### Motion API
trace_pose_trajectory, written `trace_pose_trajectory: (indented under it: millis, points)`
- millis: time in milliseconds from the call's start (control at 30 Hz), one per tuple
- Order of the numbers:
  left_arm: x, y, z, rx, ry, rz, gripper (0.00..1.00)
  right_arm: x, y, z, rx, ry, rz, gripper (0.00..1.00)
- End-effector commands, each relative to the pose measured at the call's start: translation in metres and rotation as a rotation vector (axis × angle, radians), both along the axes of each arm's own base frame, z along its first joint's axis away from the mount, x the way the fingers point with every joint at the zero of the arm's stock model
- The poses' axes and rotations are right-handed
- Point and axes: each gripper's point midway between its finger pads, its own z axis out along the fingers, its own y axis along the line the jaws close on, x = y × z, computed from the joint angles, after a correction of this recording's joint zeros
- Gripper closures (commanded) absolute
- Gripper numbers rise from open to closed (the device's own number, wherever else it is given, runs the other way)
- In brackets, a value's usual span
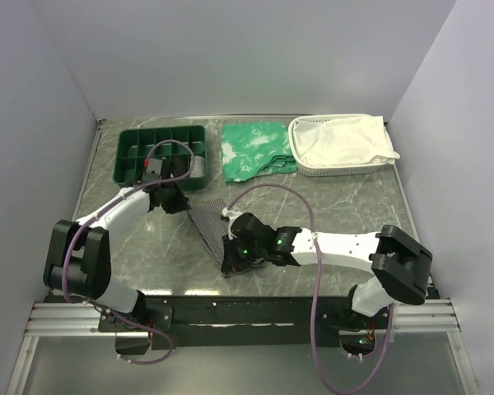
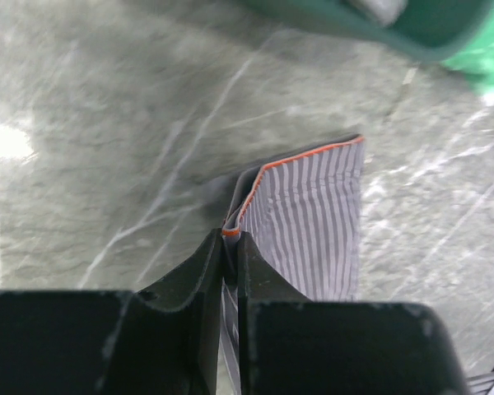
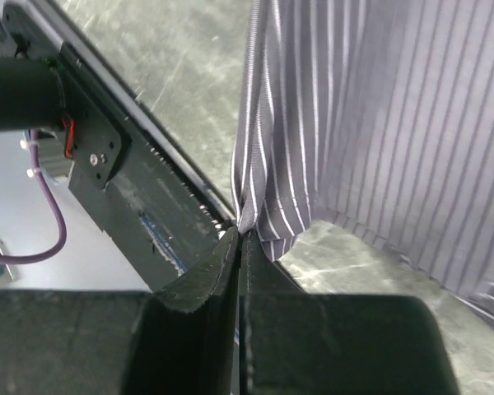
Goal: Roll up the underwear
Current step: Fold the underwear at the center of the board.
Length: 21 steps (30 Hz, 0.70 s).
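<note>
- The underwear [image 1: 207, 226], grey with fine dark stripes, is being held as a flat strip near the middle of the table [image 1: 354, 206]. It is running diagonally from the left gripper [image 1: 185, 204] down to the right gripper [image 1: 229, 257] by the near edge.
- The left gripper's jaws are being pressed nearly together on the far corner of the cloth, right where the orange-red waistband edge [image 2: 309, 156] is turning.
- The right gripper's jaws are being squeezed almost fully closed on the near corner, with the striped fabric fanning away beyond the fingertips.
- The cloth is being drawn fairly taut between the two pinches. Whether its middle is resting on the table cannot be told.
- No roll is being shown anywhere — no coil, no tucked end.
- The task is therefore being judged as only at the spreading-out stage: the garment is gripped and stretched, and all of the rolling is left to do.
- Along the far side, a green tray [image 1: 160, 155] is sitting just beyond the left gripper. A green cloth [image 1: 255, 148] and a white basket [image 1: 346, 170] holding a white cloth [image 1: 342, 140] are lying well apart from the underwear.
</note>
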Motion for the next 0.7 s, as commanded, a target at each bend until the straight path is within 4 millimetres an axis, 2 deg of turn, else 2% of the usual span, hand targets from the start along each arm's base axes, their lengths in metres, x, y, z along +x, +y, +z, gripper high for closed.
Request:
trace_pose_trajectory:
  millis: [0, 200, 267, 300, 333, 500, 667]
  points:
    - [0.022, -0.011, 0.024, -0.005, -0.071, -0.037, 0.99, 0.013, -0.006, 0.019, 0.110, 0.026, -0.061, 1.00]
    - [0.035, -0.034, 0.026, 0.011, -0.064, -0.072, 0.99, 0.026, -0.018, 0.015, 0.194, 0.074, -0.122, 1.00]
    - [0.037, -0.040, 0.020, 0.015, -0.043, -0.079, 0.99, 0.030, -0.021, 0.011, 0.205, 0.084, -0.138, 1.00]
    - [0.042, -0.046, 0.025, 0.018, -0.056, -0.088, 0.99, 0.032, -0.022, 0.009, 0.202, 0.088, -0.147, 1.00]
    - [0.043, -0.049, 0.020, 0.024, -0.044, -0.091, 0.99, 0.033, -0.022, 0.009, 0.205, 0.089, -0.148, 1.00]
    - [0.056, -0.071, 0.027, 0.034, -0.049, -0.125, 0.99, 0.035, -0.028, 0.002, 0.194, 0.091, -0.178, 1.00]
    - [0.062, -0.082, 0.018, 0.051, -0.030, -0.140, 0.99, 0.039, -0.044, -0.012, 0.146, 0.091, -0.228, 1.00]
